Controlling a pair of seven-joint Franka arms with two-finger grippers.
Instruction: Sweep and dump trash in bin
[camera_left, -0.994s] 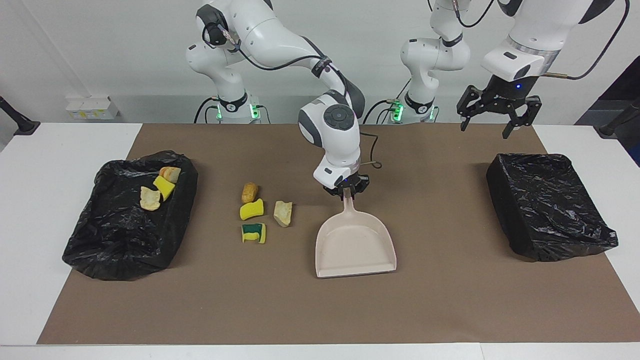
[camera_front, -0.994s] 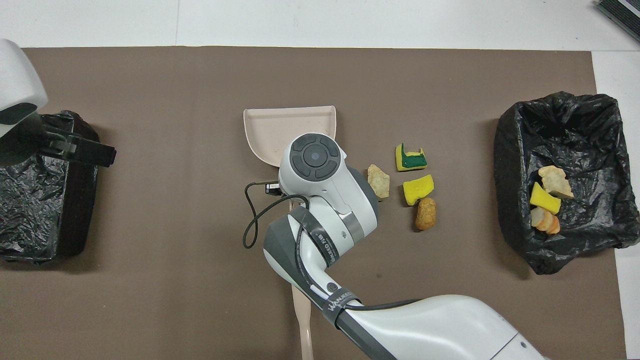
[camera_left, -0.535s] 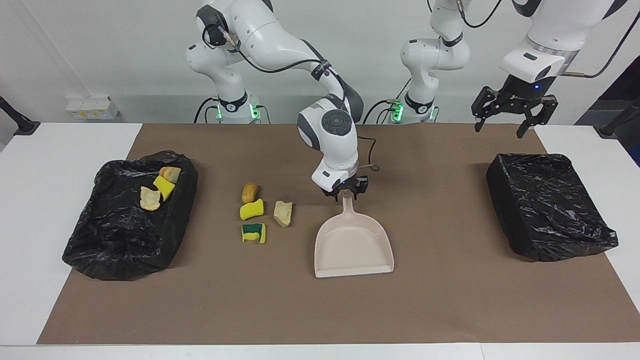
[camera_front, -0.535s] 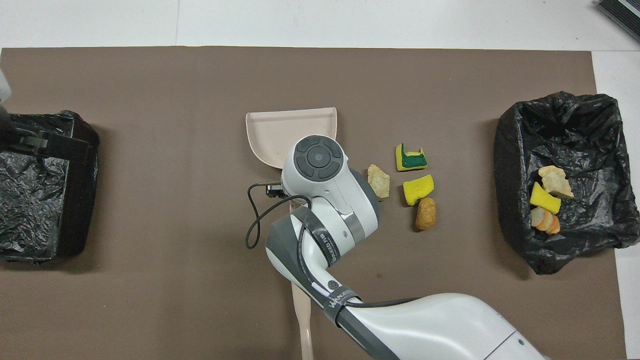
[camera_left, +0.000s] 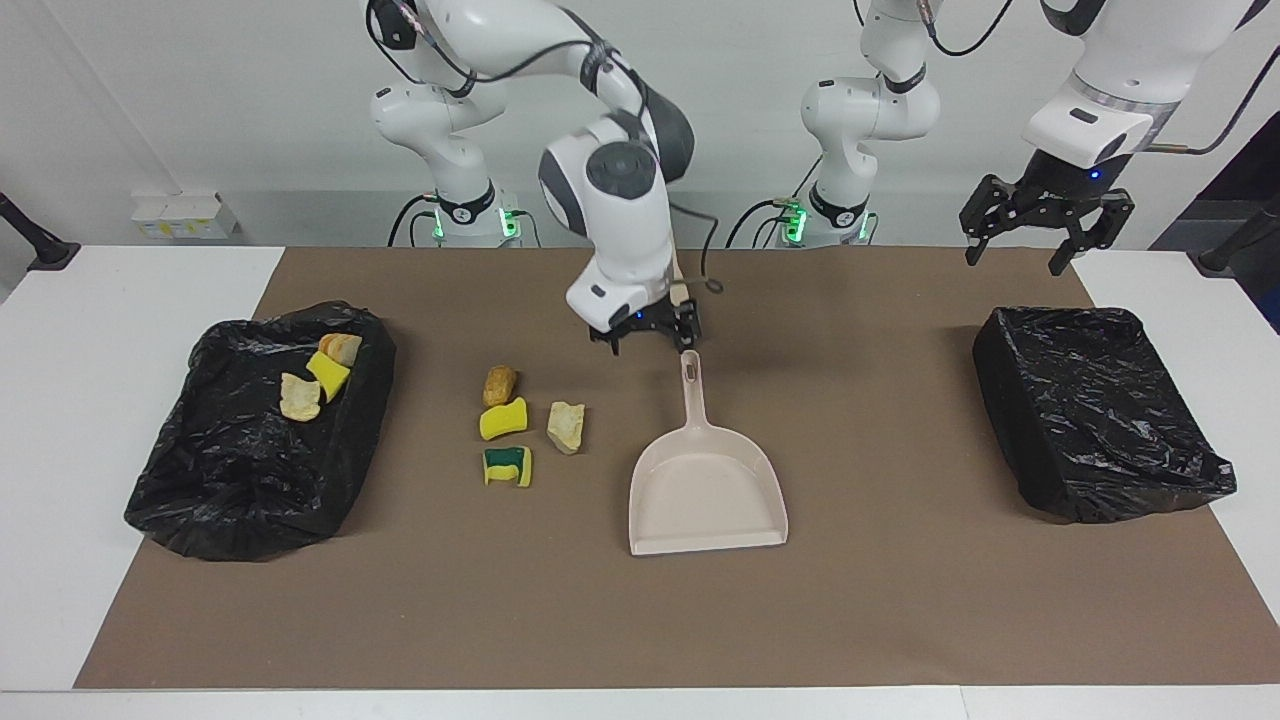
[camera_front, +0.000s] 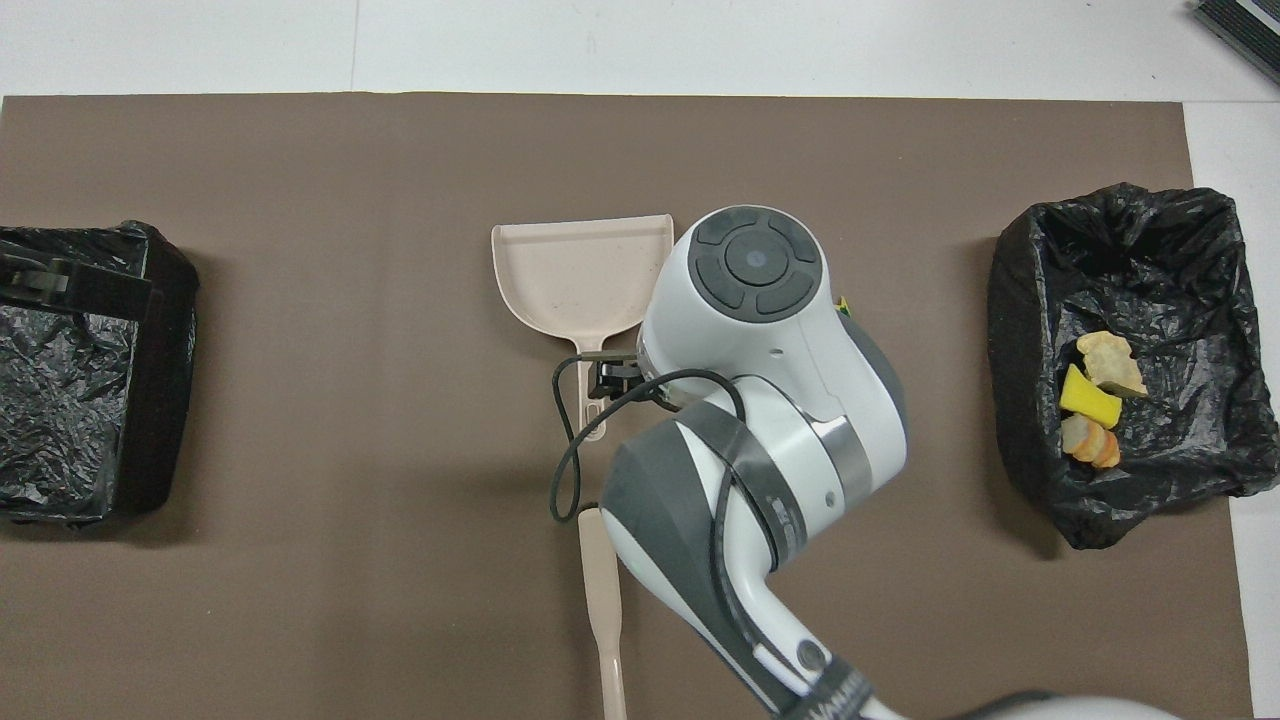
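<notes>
Beige plastic, the dustpan (camera_left: 705, 490) lies flat on the brown mat (camera_left: 900, 620) in the middle of the tabletop, handle toward the robots, mouth away from them. The right tool (camera_left: 645, 333) hangs just above the handle's end, fingers spread, holding and touching nothing. Judging by that, the pan is parked here so the arm is free for the sweeping step.

In the overhead view a slim beige handle (camera_front: 603, 600) lies on the mat nearer to the robots than the pan, beside the right arm. It may be the brush, though no bristles show.

Four bits of trash sit loose beside the pan, toward the right arm's end of the tabletop: a brown bread-like lump (camera_left: 499, 384), a yellow sponge piece (camera_left: 503, 419), a yellow-green sponge piece (camera_left: 508, 466) and a pale rock-like lump (camera_left: 566, 426), the one closest to the pan. They are clustered tightly, which should suit a single sweep.

Three more bits (camera_left: 318, 378) already lie in the black-lined bin (camera_left: 250, 480) at that same end, so roughly half the work looks done.

The left tool (camera_left: 1046, 218) waits in the air over the mat's edge, above the second black-lined bin (camera_left: 1100, 420) at the left arm's end. Its fingers are spread and empty. No trash is visible in that bin.
</notes>
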